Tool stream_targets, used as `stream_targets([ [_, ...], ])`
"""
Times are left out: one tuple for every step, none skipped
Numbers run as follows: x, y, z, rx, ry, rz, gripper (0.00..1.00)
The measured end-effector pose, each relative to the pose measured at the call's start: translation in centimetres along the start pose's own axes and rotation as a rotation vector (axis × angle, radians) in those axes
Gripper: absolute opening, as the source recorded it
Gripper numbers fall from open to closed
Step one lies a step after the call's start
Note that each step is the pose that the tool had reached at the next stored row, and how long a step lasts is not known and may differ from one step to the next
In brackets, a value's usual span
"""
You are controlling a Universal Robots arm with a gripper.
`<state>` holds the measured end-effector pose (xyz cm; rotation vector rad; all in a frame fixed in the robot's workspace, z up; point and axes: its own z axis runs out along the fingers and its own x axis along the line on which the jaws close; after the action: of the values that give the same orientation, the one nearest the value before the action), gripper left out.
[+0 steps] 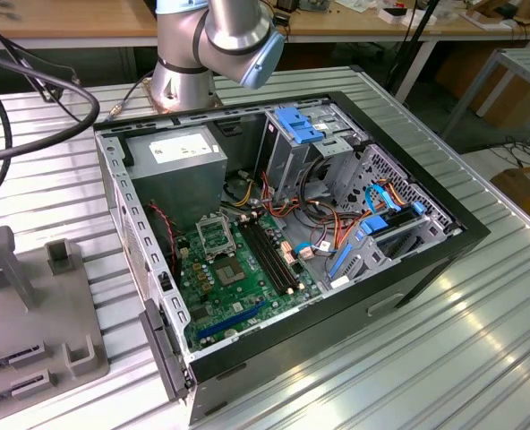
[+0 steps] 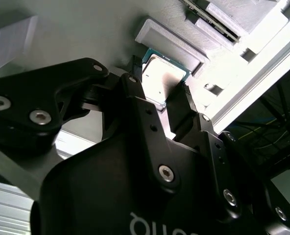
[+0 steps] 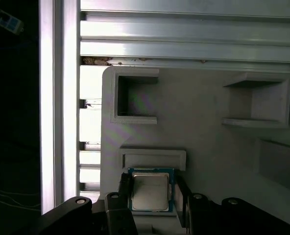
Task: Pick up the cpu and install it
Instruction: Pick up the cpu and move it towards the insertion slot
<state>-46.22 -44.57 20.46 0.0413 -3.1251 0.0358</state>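
On a grey tray by the edge of the slatted table, the cpu lies flat below a raised lip. The gripper straddles it, fingers apart, 1 beside each side edge. White lettering on its body is cut off, unreadable.

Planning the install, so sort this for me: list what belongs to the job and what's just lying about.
Job: cpu, gripper, grey holder, socket, motherboard.
Lying about: power supply, blue drive latch, cables, memory slots.
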Motion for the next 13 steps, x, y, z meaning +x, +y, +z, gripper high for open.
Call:
stream_targets([
  [0.0, 0.0, 0.0, 0.0, 0.0, 0.0, 0.45],
  [-0.01, 0.0, 0.0, 0.0, 0.0003, 0.0, 0.45],
  [-0.03, 0.0, 0.02, 0.0, 0.0005, 0.0, 0.45],
  [-0.05, 0.0, 0.08, 0.0001, 0.0007, 0.0, 0.45],
  [-0.08, 0.0, 0.19, 0.0001, 0.0009, 0.0, 0.45],
  [-0.1, 0.0, 0.35, 0.0001, 0.001, 0.0, 0.45],
  [-0.1, 0.01, 0.46, 0.0001, 0.001, 0.001, 0.45],
  [-0.11, 0.01, 0.57, 0.0, 0.0009, 0.001, 0.45],
  [-0.13, 0.01, 0.67, 0.0, 0.0009, 0.001, 0.45],
  [-0.14, 0.01, 0.75, 0.0001, 0.0009, 0.001, 0.45],
  [-0.15, 0.01, 0.83, 0.0001, 0.0011, 0.002, 0.47],
  [-0.16, 0.01, 0.88, 0.0001, 0.0011, 0.002, 0.53],
  [-0.17, 0.01, 0.93, 0.0001, 0.0011, 0.002, 0.53],
])
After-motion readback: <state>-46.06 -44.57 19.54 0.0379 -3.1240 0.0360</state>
